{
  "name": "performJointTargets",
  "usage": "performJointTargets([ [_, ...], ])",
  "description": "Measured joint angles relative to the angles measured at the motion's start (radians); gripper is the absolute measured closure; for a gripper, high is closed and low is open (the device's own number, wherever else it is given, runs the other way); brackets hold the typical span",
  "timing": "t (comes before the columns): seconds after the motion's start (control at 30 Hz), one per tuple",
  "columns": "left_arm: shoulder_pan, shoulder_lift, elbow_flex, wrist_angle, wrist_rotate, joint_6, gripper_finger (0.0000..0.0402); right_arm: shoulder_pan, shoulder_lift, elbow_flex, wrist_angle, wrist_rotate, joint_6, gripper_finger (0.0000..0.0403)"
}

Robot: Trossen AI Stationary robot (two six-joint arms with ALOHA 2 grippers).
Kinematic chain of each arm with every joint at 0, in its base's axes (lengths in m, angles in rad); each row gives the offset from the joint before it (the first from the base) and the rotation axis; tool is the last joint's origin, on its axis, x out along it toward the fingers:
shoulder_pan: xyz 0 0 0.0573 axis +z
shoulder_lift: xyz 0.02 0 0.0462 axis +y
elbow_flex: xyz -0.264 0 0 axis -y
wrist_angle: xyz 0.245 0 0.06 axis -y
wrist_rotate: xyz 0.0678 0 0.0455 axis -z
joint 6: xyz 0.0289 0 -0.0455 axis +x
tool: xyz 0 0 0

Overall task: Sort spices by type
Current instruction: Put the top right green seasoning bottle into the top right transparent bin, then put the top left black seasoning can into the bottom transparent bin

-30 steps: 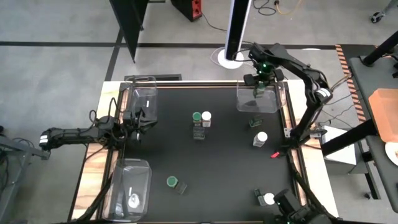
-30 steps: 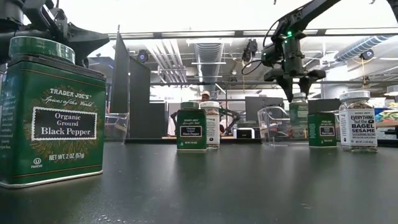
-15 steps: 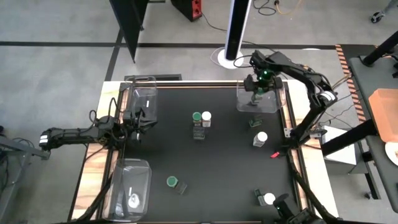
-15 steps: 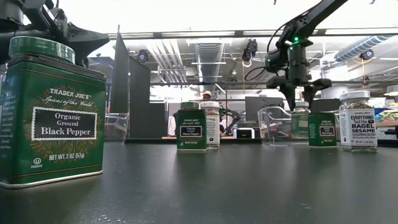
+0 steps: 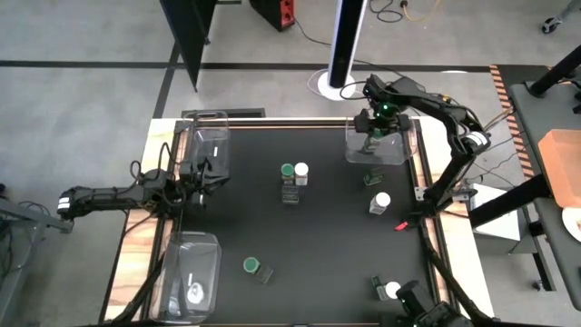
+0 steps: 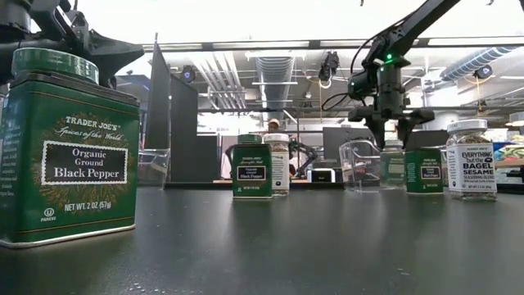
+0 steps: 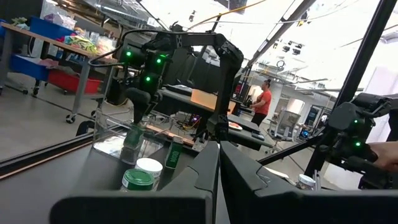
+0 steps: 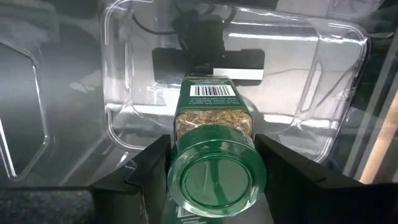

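Green-lidded spice jar (image 8: 216,169) sits clamped in right gripper (image 5: 375,130) jaws over clear tray (image 5: 399,153).

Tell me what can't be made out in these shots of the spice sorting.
- Right tool: the green-lidded jar fills the wrist view; the fingers grip it.
- Bottom-left tray: its white-lidded item is too small in the high view.
- Jar at the near edge: partly covered by dark equipment.
- Left tool: parked at the left table edge.
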Motion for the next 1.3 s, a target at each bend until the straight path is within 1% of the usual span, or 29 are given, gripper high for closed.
performJointTargets([
  [0.1,0.0,0.0,0.0,0.0,0.0,0.0,0.0402,-0.002,0.0,-0.004,0.004,-0.019,0.004,0.0205],
  [0.3,0.0,0.0,0.0,0.0,0.0,0.0,0.0402,-0.002,0.0,-0.009,0.005,-0.02,0.003,0.0205],
  [0.47,0.0,0.0,0.0,0.0,0.0,0.0,0.0402,-0.002,0.0,-0.01,0.007,-0.016,-0.002,0.0191],
  [0.63,0.0,0.0,0.0,0.0,0.0,0.0,0.0402,-0.002,0.0,-0.011,0.009,-0.015,-0.004,0.0188],
  [0.77,0.0,0.0,0.0,0.0,0.0,0.0,0.0402,-0.001,0.0,-0.01,0.009,0.008,-0.006,0.0184],
  [0.9,0.0,0.0,0.0,0.0,0.0,0.0,0.0402,-0.001,0.0,-0.009,0.009,0.013,-0.013,0.0168],
  [1.3,0.0,0.0,0.0,0.0,0.0,0.001,0.0402,-0.002,-0.018,0.005,-0.006,0.013,-0.032,0.0102],
])
